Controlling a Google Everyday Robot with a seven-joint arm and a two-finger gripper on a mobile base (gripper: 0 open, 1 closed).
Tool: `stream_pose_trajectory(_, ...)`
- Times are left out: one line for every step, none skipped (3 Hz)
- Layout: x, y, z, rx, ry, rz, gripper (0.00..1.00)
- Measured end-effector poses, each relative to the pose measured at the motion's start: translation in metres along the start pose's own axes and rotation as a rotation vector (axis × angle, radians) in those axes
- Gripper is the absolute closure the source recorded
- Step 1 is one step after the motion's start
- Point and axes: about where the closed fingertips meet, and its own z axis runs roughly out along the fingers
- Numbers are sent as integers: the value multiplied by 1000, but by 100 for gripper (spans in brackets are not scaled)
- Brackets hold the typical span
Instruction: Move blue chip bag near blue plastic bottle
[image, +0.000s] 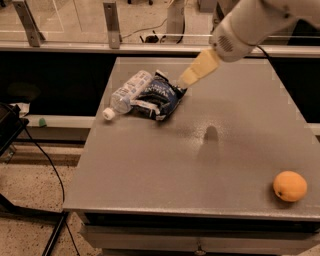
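Note:
The blue chip bag (159, 95), crumpled dark navy foil with white lettering, lies on the grey table (165, 165) at its far left. The blue plastic bottle (127, 92) lies on its side right beside the bag, touching its left edge, with its white cap pointing toward the table's left edge. My gripper (186, 80), cream-coloured, hangs at the end of the white arm just above and to the right of the bag's upper right corner. It holds nothing.
An orange (290, 186) sits near the table's front right corner. Black cables (45, 160) run on the floor at the left. A glass railing (65, 25) stands behind the table.

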Motion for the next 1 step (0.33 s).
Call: stream_pose_trajectory(-19,-1,-40,-40,-98,-44,0)
